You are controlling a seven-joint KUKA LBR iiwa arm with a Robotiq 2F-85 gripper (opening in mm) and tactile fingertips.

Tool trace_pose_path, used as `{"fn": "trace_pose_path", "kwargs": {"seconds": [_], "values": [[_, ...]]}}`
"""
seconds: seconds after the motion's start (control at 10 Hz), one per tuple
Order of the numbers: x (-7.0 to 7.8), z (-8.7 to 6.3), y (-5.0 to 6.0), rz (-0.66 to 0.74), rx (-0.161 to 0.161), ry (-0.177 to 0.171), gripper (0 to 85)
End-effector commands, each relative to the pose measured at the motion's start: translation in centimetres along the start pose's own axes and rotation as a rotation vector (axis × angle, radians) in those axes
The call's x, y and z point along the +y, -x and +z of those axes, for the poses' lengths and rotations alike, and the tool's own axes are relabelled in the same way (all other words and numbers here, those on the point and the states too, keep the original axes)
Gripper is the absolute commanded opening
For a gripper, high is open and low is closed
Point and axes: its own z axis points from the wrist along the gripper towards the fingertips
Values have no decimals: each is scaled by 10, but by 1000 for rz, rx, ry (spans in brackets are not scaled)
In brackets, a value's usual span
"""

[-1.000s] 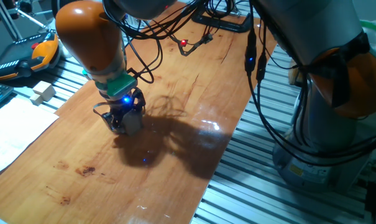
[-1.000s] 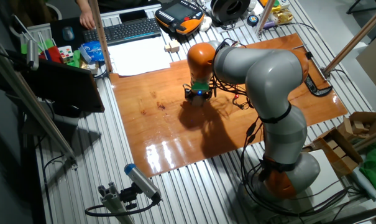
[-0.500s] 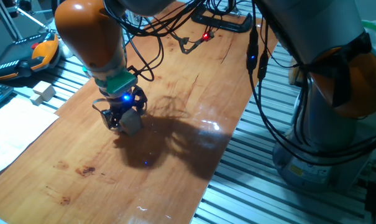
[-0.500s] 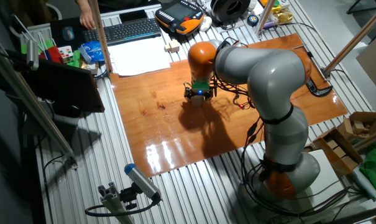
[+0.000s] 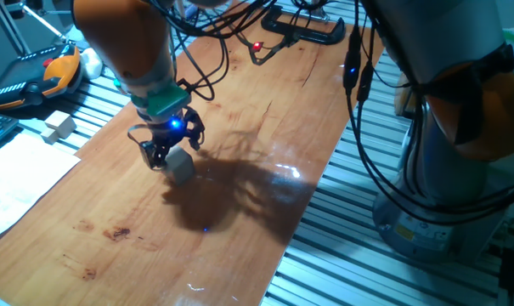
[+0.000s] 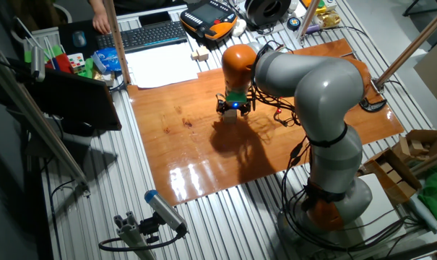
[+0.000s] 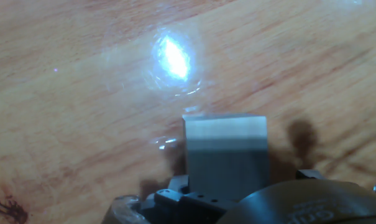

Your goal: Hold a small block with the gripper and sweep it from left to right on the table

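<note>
The hand (image 5: 169, 154) is open above the small block (image 5: 180, 165), which stands below the fingers on the desk (image 5: 240, 195) surface. In the hand view the block (image 7: 225, 152) fills the lower middle, its pale face above the black hand body, with bare grain around it, a bright glare spot beyond and a dark knot (image 7: 2, 208) at the lower left corner. Nothing lies on the board just beside the block; the arm's dark shadow spreads over the wood next to it. Loose black cables (image 5: 214, 51) hang from the arm above the hand, and a black C-clamp (image 5: 303, 27) grips the desk's far end near a small red light (image 5: 257, 46). Off the board, on the silver ribbed slats (image 5: 341, 246), lie a stepped pale wooden piece (image 5: 59, 127), white paper sheets (image 5: 19, 183) and an orange-and-black pendant (image 5: 36, 76). The other fixed view shows a keyboard (image 6: 147, 35), a dark monitor (image 6: 74, 101) and a cardboard box (image 6: 413, 148) around the bench.
</note>
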Motion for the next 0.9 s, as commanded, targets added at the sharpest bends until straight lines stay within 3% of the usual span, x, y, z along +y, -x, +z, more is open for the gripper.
{"fn": "trace_pose_path", "kwargs": {"seconds": [0.0,0.4,0.8], "values": [[-1,-3,-1,0,-3,-2,850],[-13,-23,6,-49,0,0,850],[-14,-24,8,-159,11,-14,837]]}}
